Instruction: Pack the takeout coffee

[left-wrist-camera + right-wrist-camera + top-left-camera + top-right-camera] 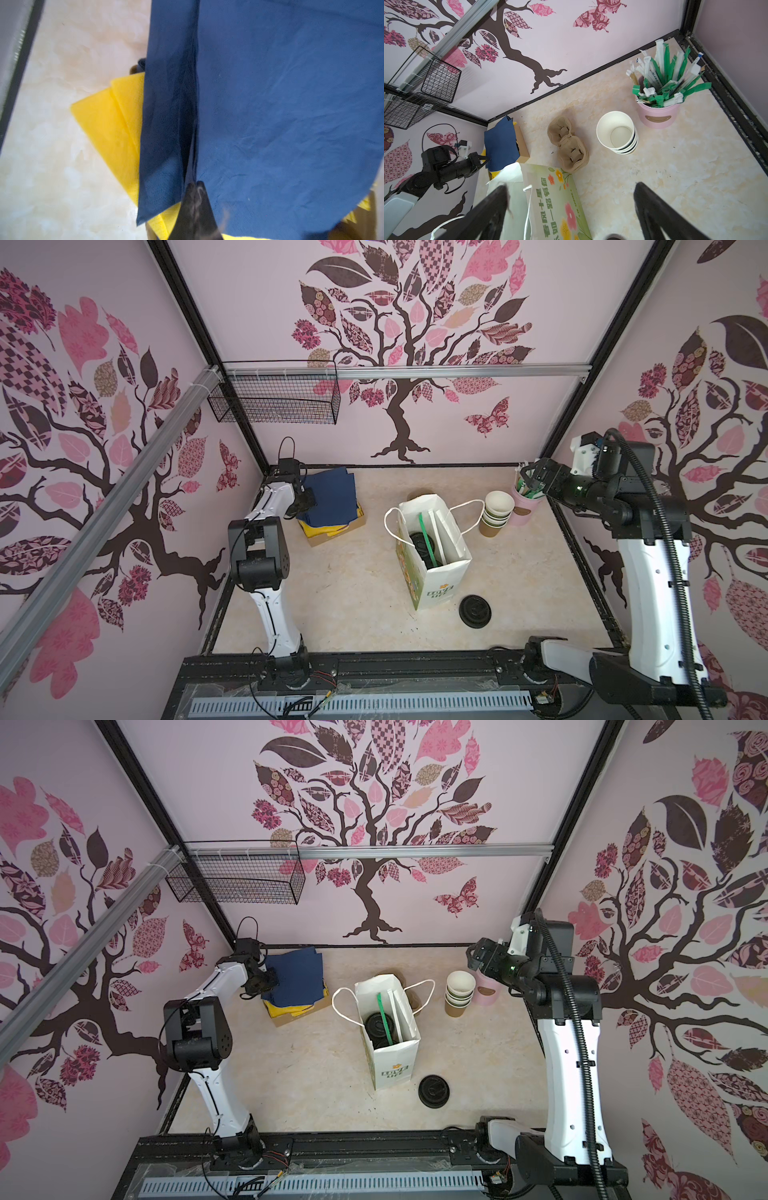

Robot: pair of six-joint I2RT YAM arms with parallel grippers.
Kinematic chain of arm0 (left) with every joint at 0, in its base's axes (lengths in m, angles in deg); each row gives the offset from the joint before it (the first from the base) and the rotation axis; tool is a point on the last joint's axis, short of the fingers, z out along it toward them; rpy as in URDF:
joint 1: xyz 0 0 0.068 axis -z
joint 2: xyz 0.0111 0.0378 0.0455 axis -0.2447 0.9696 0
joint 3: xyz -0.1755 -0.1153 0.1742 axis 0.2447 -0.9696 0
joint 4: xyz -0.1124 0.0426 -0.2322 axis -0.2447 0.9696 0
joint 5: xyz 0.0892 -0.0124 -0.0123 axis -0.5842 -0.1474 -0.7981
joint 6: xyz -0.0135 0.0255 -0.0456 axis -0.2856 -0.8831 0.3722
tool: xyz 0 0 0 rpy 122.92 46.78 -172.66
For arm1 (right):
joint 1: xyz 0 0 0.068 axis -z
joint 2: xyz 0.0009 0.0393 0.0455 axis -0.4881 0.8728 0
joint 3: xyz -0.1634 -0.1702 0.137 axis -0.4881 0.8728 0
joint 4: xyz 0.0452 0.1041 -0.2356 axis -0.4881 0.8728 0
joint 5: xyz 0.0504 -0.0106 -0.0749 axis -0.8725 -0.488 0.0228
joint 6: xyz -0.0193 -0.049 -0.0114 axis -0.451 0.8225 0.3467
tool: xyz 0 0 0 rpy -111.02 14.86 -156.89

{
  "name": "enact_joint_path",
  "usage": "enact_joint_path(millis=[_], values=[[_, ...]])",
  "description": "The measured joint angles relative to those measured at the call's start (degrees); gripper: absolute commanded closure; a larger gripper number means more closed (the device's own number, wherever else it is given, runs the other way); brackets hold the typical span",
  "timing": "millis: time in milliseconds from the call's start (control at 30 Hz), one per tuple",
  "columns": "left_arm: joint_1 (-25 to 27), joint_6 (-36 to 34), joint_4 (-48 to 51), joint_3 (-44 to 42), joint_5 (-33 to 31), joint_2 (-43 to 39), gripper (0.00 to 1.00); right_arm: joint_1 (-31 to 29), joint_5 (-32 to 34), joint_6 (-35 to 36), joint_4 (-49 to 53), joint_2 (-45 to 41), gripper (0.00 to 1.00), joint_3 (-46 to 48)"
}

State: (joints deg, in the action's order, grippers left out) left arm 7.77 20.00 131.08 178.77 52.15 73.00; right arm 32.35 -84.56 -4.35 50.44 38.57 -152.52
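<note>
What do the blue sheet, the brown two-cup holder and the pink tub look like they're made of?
The blue sheet: probably thin paper napkin or nonwoven, matte; soft creases, fine dotted embossing. The brown two-cup holder: moulded paper pulp, rough matte, rounded wells. The pink tub: smooth, slight sheen; plastic or painted metal, unclear.

Robot test cell, decal walls [415, 323], framing rail [457, 371]

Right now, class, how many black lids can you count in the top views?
2. One loose lid lies on the table beside the paper bag; a second lid sits inside it. More may hide deeper in the bag.
</note>
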Motion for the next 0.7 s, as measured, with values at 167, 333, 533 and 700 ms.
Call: enact_joint_path(millis=[167, 333, 533, 700], values=[[-0.1, 1.8, -0.2, -2.1, -1.2, -7.1, 1.00, 0.0, 0.1, 0.0, 0.0, 0.0, 0.03, 0.0], [-0.9, 3.4, -0.2, -3.8, -1.9, -8.9, 1.00, 0.0, 0.0, 0.0, 0.0, 0.0, 0.03, 0.0], [-3.3, 5.1, -0.1, -9.7, -2.8, -9.1, 0.85, 0.0, 0.1, 0.0, 0.0, -0.2, 0.03, 0.0], [-5.6, 5.2, -0.5, -10.6, -2.3, -9.5, 0.38, 0.0, 0.0, 0.0, 0.0, -0.3, 0.03, 0.0]])
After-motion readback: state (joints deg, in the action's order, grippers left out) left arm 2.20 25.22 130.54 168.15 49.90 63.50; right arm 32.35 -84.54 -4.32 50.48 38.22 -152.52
